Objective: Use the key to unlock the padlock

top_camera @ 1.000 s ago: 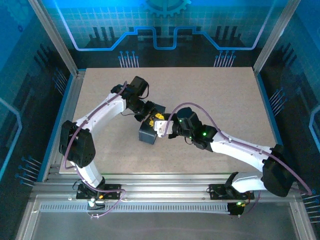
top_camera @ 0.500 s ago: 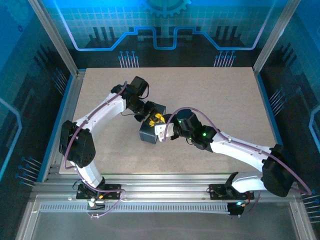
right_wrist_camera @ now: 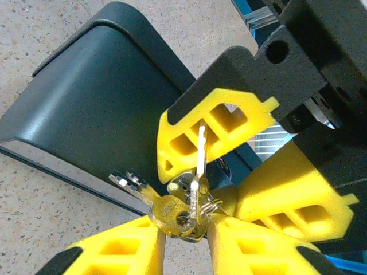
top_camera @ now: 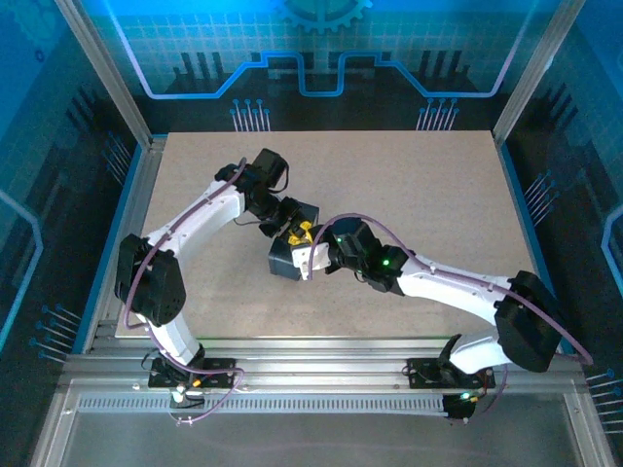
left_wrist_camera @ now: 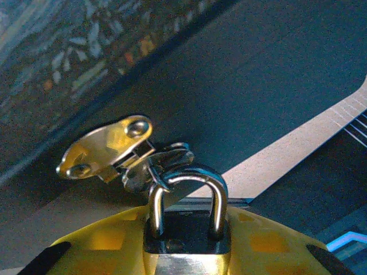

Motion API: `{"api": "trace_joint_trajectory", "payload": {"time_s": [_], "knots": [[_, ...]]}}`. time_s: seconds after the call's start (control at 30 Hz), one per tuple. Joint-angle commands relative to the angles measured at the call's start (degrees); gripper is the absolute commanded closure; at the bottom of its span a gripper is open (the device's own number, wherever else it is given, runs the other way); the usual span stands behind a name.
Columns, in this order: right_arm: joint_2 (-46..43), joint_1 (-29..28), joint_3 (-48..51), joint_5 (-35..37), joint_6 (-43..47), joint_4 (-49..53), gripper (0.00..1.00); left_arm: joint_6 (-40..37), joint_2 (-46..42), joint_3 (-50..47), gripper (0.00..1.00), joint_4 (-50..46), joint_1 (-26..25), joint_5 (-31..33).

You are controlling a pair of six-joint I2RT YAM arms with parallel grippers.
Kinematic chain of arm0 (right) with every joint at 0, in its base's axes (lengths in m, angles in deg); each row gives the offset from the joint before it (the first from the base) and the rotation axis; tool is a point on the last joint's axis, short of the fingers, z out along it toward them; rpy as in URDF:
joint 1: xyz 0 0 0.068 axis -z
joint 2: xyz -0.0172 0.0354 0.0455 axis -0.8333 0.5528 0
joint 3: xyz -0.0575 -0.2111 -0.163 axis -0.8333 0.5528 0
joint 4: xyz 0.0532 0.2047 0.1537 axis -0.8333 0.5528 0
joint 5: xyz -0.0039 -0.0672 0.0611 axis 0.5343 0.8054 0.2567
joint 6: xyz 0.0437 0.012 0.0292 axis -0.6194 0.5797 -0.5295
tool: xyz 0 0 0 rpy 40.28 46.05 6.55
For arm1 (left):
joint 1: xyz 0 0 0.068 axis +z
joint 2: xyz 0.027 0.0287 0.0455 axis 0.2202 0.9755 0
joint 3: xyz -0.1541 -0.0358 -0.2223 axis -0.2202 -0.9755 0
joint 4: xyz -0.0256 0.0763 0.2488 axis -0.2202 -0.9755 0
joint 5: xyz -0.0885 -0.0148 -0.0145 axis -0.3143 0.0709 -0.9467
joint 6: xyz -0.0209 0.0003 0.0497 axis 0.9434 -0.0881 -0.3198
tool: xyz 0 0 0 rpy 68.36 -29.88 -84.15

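Observation:
The padlock (left_wrist_camera: 186,238) has a dark body, and its silvery shackle (left_wrist_camera: 186,183) is threaded through the hasp (left_wrist_camera: 166,163) of the dark tin (top_camera: 287,258). My left gripper (left_wrist_camera: 186,252) is shut on the padlock body between its yellow fingers (right_wrist_camera: 212,129). My right gripper (right_wrist_camera: 186,232) is closing on a ring of brassy keys (right_wrist_camera: 175,212), right below the left fingers. One key (right_wrist_camera: 200,152) stands edge-on and points up in front of them. Another key (right_wrist_camera: 129,186) sticks out to the left. The keyhole is hidden. In the top view both grippers meet over the tin's middle.
The tin lies on the speckled tabletop (top_camera: 419,195) near the middle. A brassy latch plate (left_wrist_camera: 106,152) hangs beside the hasp. Both arms reach in from the near edge, and metal rails (top_camera: 311,375) run along the front.
My right arm has lowered and turned its gripper a little, bringing the keys closer to the padlock. Its fingers have closed a little. The left arm has held still.

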Motion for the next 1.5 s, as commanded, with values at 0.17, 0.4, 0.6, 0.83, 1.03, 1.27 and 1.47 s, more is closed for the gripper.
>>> {"api": "trace_joint_trajectory", "payload": {"time_s": [0.17, 0.4, 0.6, 0.83, 1.03, 1.27, 1.47], "knots": [[1.0, -2.0, -3.2, -0.9, 2.5, -1.9, 0.74, -0.2, -0.5, 1.1, 1.0, 0.3, -0.6, -4.1], [2.3, -2.1, -4.0, -1.4, 3.1, -0.5, 0.78, -0.2, -0.5, 1.1, 1.0, 0.4, -0.6, -4.1], [3.3, -2.0, -4.4, -0.9, 2.1, -0.1, 0.85, -0.1, -0.6, 0.9, 1.0, 0.5, -0.6, -4.3], [3.5, -2.1, -5.0, -2.1, -1.6, -0.1, 0.95, 0.0, -0.3, 0.8, 1.0, 0.9, -0.8, -4.4], [3.9, -2.4, -6.2, -2.4, -8.1, -0.2, 1.0, 0.5, 0.0, 0.5, 1.0, 1.7, -1.3, -4.6], [2.8, -2.4, -5.9, -3.8, -20.7, -1.9, 1.0, 0.5, 0.2, 0.4, 1.0, 1.9, -1.4, -4.4], [2.4, -1.9, -6.0, -3.5, -31.2, -2.5, 1.0, 0.9, -0.1, 0.0, 1.0, 2.6, -1.4, -4.5]]}}
